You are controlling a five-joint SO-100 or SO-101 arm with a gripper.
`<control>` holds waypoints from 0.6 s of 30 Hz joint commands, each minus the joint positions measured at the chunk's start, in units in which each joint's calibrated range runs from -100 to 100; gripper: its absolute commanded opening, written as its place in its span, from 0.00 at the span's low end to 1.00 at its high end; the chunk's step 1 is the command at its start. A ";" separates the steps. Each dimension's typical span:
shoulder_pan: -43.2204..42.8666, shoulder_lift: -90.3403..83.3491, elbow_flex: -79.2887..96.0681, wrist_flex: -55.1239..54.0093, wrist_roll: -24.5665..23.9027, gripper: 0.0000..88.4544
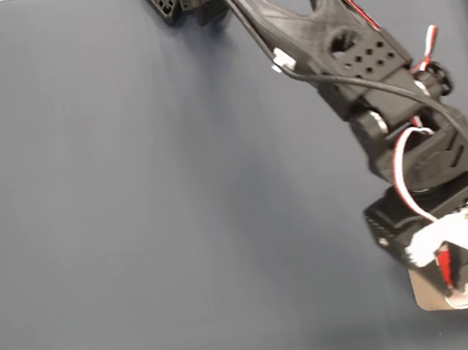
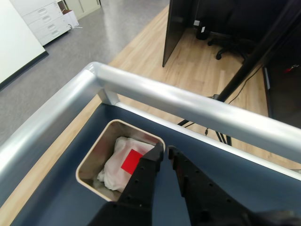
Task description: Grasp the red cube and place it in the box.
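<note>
Wrist view: the red cube (image 2: 132, 161) lies on the white padding (image 2: 114, 167) inside the box (image 2: 92, 155), apart from my fingers, so I judge the placing itself as done and the step in hand as getting clear. My gripper (image 2: 165, 154) sits above the box's right-hand wall as this view shows it, the two black fingers nearly together with only a thin slit between them and nothing held.

Since the cube rests on lumpy padding, it could tip or roll if I brush it. The sound way out is to lift straight up first, then swing back over the dark blue table cover (image 2: 244, 174) once my fingertips are above the rim. I should not open wider on the way, because the left finger (image 2: 143, 176) hangs over the padding, just beside the cube.

The fixed view shows the box (image 1: 426, 291) at the lower right corner of the cover, with my arm (image 1: 329, 42) stretched diagonally over it. The box also sits close to the table's metal edge rail (image 2: 155, 92), so any sideways drag against its thin wall might push it toward that rail.
</note>
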 commanded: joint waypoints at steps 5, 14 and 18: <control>7.11 -19.34 13.54 -4.68 -0.10 0.00; 14.78 -46.81 46.20 -8.12 -0.59 0.00; 16.91 -62.15 62.99 -8.12 -0.63 0.00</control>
